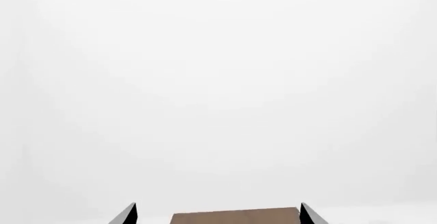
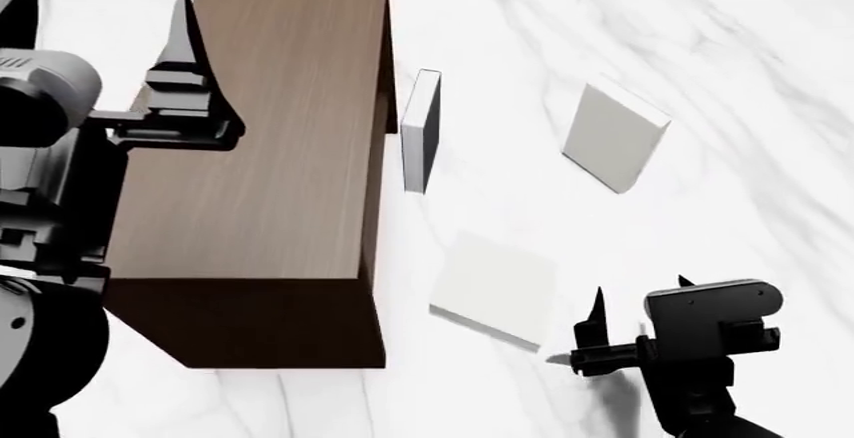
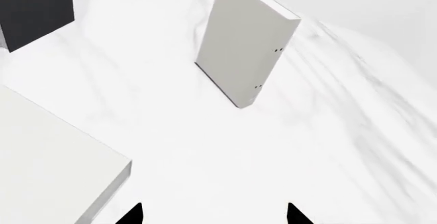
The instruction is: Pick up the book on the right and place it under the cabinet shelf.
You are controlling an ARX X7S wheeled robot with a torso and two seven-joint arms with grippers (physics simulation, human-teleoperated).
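Observation:
The book [image 2: 614, 138] on the right is a plain pale hardback standing tilted on the white marble floor; the right wrist view shows the book [image 3: 246, 40] upright, ahead of the jaws. My right gripper [image 2: 641, 290] is open and empty, low and nearer than the book, well apart from it. Its fingertips [image 3: 136, 213] show with only bare floor between them. The cabinet shelf [image 2: 267, 148] is a big dark brown box at the left. My left gripper [image 2: 100, 0] hangs open above the cabinet's far left, and a strip of the cabinet top [image 1: 236, 217] shows between its fingers [image 1: 131, 213].
A near-identical pale book [image 2: 494, 288] lies flat just left of my right gripper, also seen as the flat book [image 3: 48, 168]. A slimmer dark-faced book [image 2: 420, 128] stands beside the cabinet's right side, also seen as the dark book [image 3: 34, 9]. Marble floor [image 2: 747, 88] stretches around them.

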